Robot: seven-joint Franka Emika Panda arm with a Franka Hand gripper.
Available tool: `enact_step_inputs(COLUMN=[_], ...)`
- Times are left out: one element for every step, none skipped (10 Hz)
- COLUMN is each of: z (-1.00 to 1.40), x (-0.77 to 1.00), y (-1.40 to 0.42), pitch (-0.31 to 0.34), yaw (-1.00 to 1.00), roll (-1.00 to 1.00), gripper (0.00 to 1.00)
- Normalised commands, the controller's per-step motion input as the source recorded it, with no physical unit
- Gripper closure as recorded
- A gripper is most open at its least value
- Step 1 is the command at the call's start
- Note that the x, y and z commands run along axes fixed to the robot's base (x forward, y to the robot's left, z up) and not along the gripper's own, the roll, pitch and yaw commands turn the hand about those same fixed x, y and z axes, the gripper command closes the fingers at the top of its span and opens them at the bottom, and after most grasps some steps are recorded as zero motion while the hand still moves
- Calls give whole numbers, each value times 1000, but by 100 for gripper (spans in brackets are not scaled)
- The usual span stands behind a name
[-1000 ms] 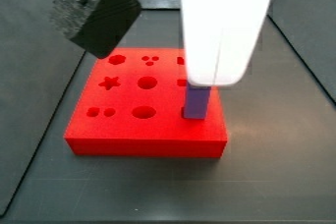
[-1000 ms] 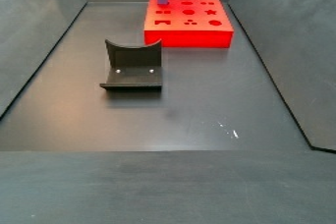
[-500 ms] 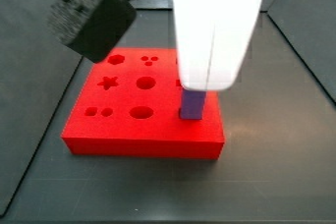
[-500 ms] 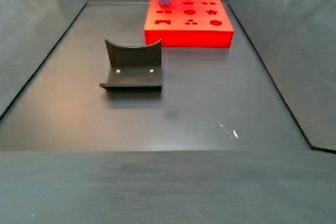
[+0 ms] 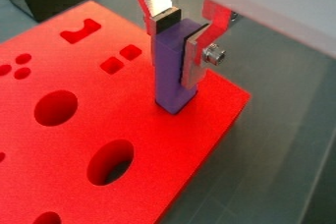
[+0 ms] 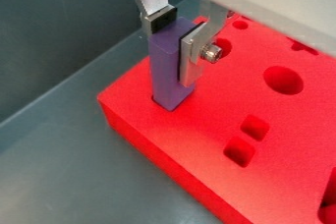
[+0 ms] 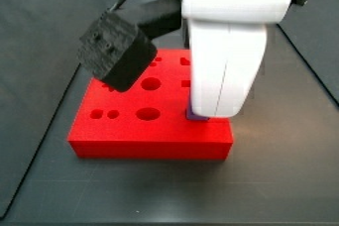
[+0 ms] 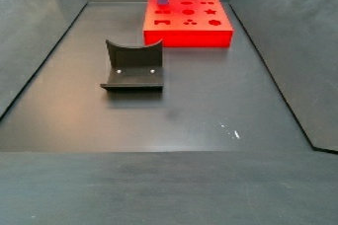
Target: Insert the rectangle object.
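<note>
Pretty clearly a robotics lab test cell I'm working in, not anybody's home or shop. The floor [image 8: 185, 120] is a plain dark grey sheet boxed in by sloped dark walls, like a bin built for experiments. The only furnishings are test pieces: a big red block [image 8: 189, 24] cut with shaped holes (rounds, a star, squares) and a dark grey curved holder block [image 8: 132, 67] sitting well apart from it. My gripper [image 5: 180, 33] is over the red block's corner, silver plate fingers [image 6: 194, 51] closed around the rectangle object [image 5: 175, 71], a purple-blue bar standing upright in the block. My bulky white arm housing [image 7: 232, 42] fills a side view.
</note>
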Motion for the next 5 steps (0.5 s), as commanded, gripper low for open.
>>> enact_step_inputs(z=[-477, -503, -546, -134, 0], x=[0, 0, 0, 0, 0], y=[-17, -169, -83, 0, 0], pitch=[-17, -24, 0, 0, 0], yaw=[0, 14, 0, 0, 0], roll=[83, 141, 97, 33, 0], gripper=[100, 100, 100, 100, 100])
